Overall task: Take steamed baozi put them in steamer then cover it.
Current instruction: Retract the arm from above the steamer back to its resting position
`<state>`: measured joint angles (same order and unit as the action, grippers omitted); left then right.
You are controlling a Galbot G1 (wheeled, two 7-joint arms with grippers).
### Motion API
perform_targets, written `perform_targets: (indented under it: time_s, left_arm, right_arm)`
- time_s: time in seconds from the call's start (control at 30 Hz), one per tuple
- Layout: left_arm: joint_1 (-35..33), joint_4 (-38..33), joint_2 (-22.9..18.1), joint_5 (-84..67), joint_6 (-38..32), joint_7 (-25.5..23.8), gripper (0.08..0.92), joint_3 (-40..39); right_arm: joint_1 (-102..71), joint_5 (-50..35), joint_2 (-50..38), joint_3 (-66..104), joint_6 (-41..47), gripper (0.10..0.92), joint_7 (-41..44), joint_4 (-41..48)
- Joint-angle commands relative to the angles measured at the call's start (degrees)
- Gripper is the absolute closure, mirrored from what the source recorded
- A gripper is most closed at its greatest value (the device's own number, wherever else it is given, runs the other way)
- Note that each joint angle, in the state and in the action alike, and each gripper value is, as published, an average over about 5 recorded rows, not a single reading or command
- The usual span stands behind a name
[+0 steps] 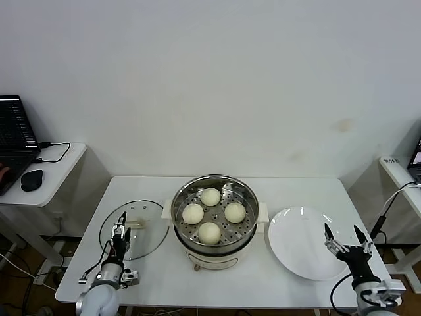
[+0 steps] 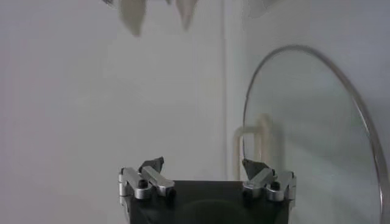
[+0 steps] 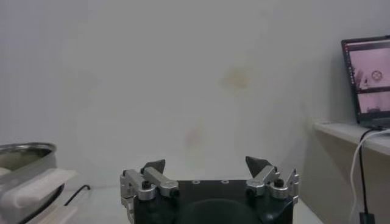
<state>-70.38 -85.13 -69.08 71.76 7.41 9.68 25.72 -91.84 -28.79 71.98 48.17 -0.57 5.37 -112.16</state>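
Left end effector [image 1: 118, 232] spread over cover [image 1: 146, 227]; only head view with four baozi [image 1: 210, 197] in steamer [image 1: 247, 197].

The steamer [image 1: 212, 227] hides its own base behind its rim, but its left handle can be made out. The left claw [image 1: 120, 226] stands in front of part of the cover [image 1: 148, 227] near the counter's left edge. In the left wrist view the cover [image 2: 317, 128] is cut off by the picture's edge. In the right wrist view only a slice of the steamer [image 3: 24, 159] shows, and the plate [image 1: 299, 240] is not visible there. Both arms run out of the head view. A laptop [image 1: 14, 128] on the side desk is cut off.
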Motion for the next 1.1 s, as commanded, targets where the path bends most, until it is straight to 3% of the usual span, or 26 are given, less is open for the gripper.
perform_targets:
  time_s: [0.03, 1.1]
  left_arm:
    - [4.7, 5.8, -0.7, 1.3, 2.5, 0.1, 0.177, -0.8]
    - [13.4, 12.6, -3.0, -2.1, 6.4, 0.1, 0.177, -3.1]
  right_arm:
    - [-0.1, 0.4, 0.1, 0.4, -0.1, 0.203, 0.0, 0.7]
    - [0.6, 0.3, 0.0, 1.4, -0.6, 0.203, 1.0, 2.7]
